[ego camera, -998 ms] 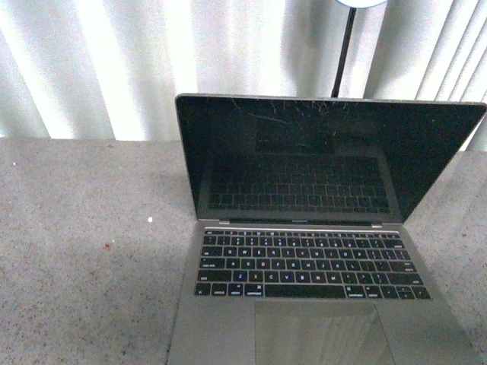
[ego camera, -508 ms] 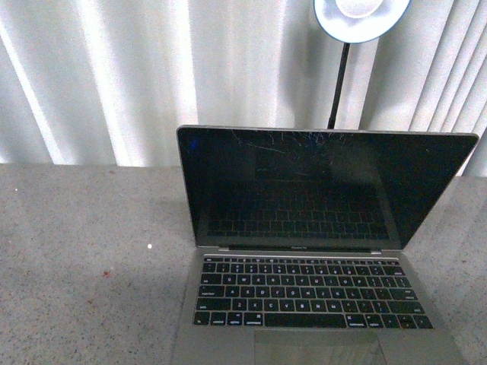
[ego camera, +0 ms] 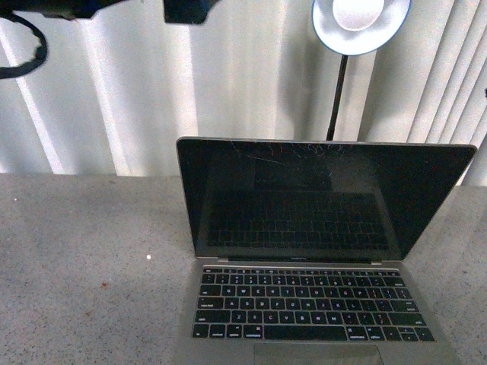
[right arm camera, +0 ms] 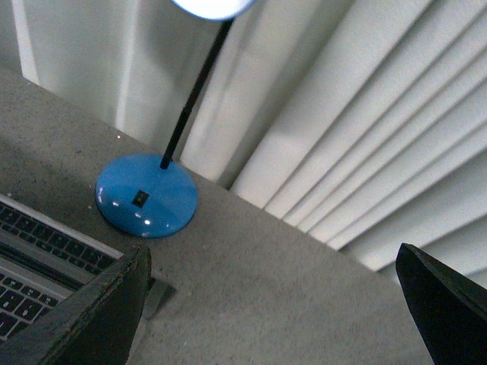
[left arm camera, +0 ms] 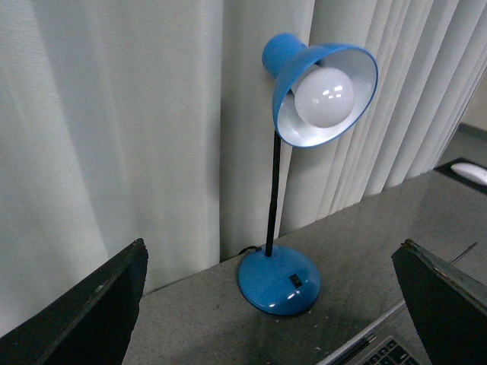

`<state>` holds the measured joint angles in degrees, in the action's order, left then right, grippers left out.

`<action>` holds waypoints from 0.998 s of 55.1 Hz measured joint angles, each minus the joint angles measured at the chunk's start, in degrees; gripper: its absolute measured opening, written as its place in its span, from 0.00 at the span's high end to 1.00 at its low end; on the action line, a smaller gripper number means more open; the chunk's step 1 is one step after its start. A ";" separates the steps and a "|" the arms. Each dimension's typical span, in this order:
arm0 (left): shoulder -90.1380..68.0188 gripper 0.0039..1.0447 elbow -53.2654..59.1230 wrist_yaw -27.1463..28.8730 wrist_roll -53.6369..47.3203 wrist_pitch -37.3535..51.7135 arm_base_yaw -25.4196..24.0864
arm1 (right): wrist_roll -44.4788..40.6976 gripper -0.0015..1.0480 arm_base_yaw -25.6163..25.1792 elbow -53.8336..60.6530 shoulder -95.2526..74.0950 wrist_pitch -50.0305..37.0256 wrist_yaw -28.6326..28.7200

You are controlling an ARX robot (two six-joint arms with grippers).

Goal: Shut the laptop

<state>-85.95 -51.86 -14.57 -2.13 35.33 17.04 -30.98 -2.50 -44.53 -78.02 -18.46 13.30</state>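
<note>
The laptop (ego camera: 304, 251) stands open on the grey speckled table, a slim grey body with black keys and a scratched black screen upright facing me. My left gripper (left arm camera: 272, 255) is open and empty, held above the table behind the laptop; a corner of the laptop (left arm camera: 373, 351) shows between its fingers (left arm camera: 84, 312). My right gripper (right arm camera: 274, 255) is open and empty over bare table, with the laptop's keyboard edge (right arm camera: 38, 243) beside one finger (right arm camera: 91, 319). Neither gripper touches the laptop.
A blue desk lamp (ego camera: 358, 23) stands behind the laptop against white vertical blinds; its base shows in the left wrist view (left arm camera: 278, 281) and the right wrist view (right arm camera: 146, 194). Dark arm parts (ego camera: 186, 9) and a black cable (ego camera: 30, 53) hang at the top left.
The laptop sits lower in the front view and more of the lamp head has come into view. Dark arm parts and a cable have appeared at the top left.
</note>
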 joint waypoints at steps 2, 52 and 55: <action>-1.90 0.06 -1.75 1.55 -1.99 -1.29 0.48 | -0.85 0.07 0.35 -1.14 -0.85 0.72 0.28; -16.22 0.97 -15.96 14.97 -32.24 -24.68 5.92 | -15.41 0.97 7.04 -18.56 -17.27 16.79 5.03; -16.41 0.97 -16.20 14.80 -32.68 -25.62 6.14 | -15.78 0.97 7.41 -18.58 -17.49 17.14 5.09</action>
<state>-102.37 -68.05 0.23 -34.81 9.72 23.18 -46.76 4.91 -63.11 -95.50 -1.32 18.39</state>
